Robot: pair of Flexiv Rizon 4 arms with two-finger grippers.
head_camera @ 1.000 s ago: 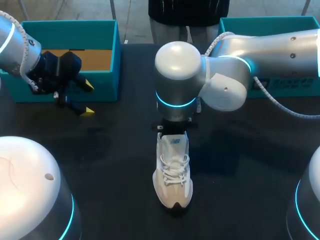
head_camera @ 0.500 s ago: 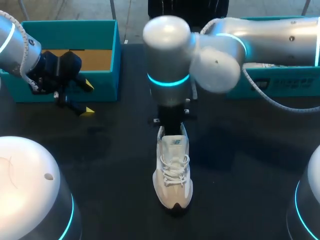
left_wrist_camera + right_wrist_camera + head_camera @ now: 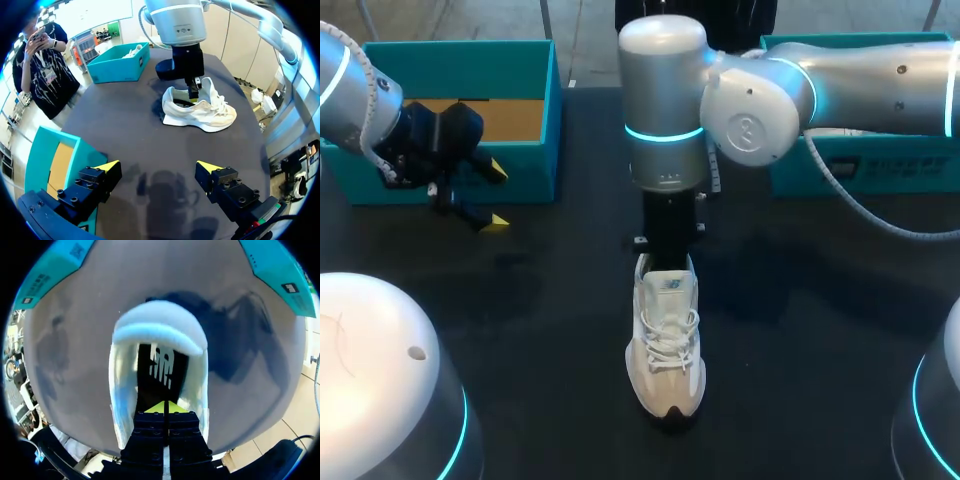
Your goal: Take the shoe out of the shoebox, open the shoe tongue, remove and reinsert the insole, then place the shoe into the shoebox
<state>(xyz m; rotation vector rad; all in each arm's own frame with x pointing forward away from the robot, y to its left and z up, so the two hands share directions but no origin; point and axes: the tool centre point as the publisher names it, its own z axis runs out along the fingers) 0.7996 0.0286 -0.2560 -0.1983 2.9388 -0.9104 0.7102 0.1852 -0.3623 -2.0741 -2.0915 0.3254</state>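
A white and beige sneaker stands on the black table, toe toward the near edge; the left wrist view shows it side-on. My right gripper comes straight down into the shoe's heel opening. In its own view the right gripper is shut, yellow tips pressed together just above the black insole, inside the padded collar; nothing shows between the tips. My left gripper hangs open and empty in front of the left teal shoebox, well apart from the shoe.
A second teal box sits at the back right under my right arm, with something white in it. The left shoebox has a brown cardboard floor. Bare dark table lies on both sides of the shoe.
My right arm's wrist rose and swung, showing more of the black gripper above the heel; its tips stayed in the shoe. The shoe and left arm have not moved.
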